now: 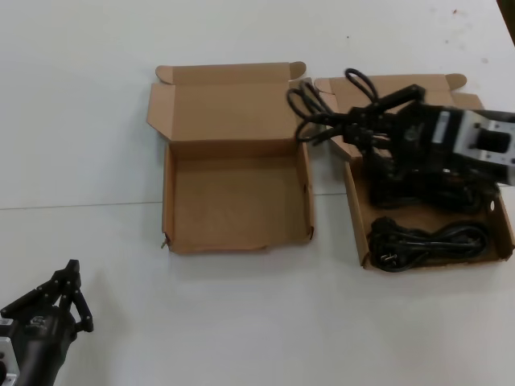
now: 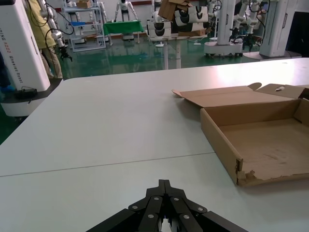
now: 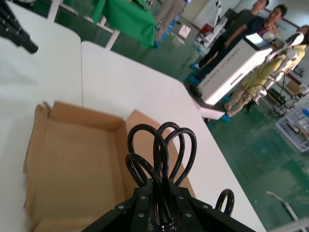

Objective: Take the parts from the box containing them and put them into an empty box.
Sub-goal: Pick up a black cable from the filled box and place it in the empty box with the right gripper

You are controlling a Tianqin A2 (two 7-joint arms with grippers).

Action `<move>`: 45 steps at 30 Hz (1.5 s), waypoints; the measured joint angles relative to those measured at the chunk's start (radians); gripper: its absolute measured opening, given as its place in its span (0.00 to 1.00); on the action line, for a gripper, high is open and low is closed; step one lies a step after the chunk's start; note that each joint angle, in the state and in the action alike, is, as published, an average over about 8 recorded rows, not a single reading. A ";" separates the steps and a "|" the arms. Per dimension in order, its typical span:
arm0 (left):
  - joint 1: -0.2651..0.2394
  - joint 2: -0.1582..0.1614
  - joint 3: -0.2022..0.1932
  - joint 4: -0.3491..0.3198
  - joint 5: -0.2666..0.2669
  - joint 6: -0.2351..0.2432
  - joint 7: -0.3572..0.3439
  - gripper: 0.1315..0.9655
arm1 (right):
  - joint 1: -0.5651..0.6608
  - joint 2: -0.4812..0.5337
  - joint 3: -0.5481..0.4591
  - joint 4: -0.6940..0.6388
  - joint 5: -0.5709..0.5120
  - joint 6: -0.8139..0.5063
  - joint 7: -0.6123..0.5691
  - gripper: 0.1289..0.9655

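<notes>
The empty box (image 1: 233, 201) lies open mid-table, with a ragged low front wall (image 2: 251, 178). To its right, the box containing the parts (image 1: 355, 217) holds black coiled cables (image 1: 426, 241). My right gripper (image 1: 342, 122) is shut on one coiled black cable (image 1: 306, 104), held in the air over the gap between the two boxes near their far ends. The right wrist view shows the cable's loops (image 3: 161, 145) sticking out past the right gripper (image 3: 161, 186), with the empty box (image 3: 72, 159) below. My left gripper (image 1: 71, 277) is shut and idle at the near left, holding nothing.
Both boxes' hinged lids (image 1: 229, 100) lie open toward the table's far side. A seam (image 1: 80, 206) crosses the white table. In the left wrist view, the left gripper (image 2: 164, 183) hovers over bare tabletop, and beyond the table's far edge are other robots and benches.
</notes>
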 joint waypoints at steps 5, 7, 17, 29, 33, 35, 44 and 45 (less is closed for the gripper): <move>0.000 0.000 0.000 0.000 0.000 0.000 0.000 0.03 | 0.024 -0.061 -0.019 -0.040 0.003 0.014 -0.009 0.08; 0.000 0.000 0.000 0.000 0.000 0.000 0.000 0.03 | 0.033 -0.086 -0.026 -0.062 0.005 0.018 -0.010 0.08; 0.000 0.000 0.000 0.000 0.000 0.000 0.000 0.03 | 0.057 -0.202 -0.044 -0.194 0.033 0.028 -0.010 0.08; 0.000 0.000 0.000 0.000 0.000 0.000 0.000 0.03 | 0.063 -0.297 -0.030 -0.351 0.063 0.027 -0.010 0.08; 0.000 0.000 0.000 0.000 0.000 0.000 0.000 0.03 | 0.069 -0.321 -0.021 -0.398 0.058 0.026 -0.010 0.08; 0.000 0.000 0.000 0.000 0.000 0.000 0.000 0.03 | 0.073 -0.331 -0.018 -0.421 0.053 0.027 -0.010 0.08; 0.000 0.000 0.000 0.000 0.000 0.000 0.000 0.03 | 0.096 -0.372 -0.010 -0.514 0.028 0.041 -0.010 0.08; 0.000 0.000 0.000 0.000 0.000 0.000 0.000 0.03 | 0.099 -0.376 -0.010 -0.522 0.026 0.043 -0.010 0.08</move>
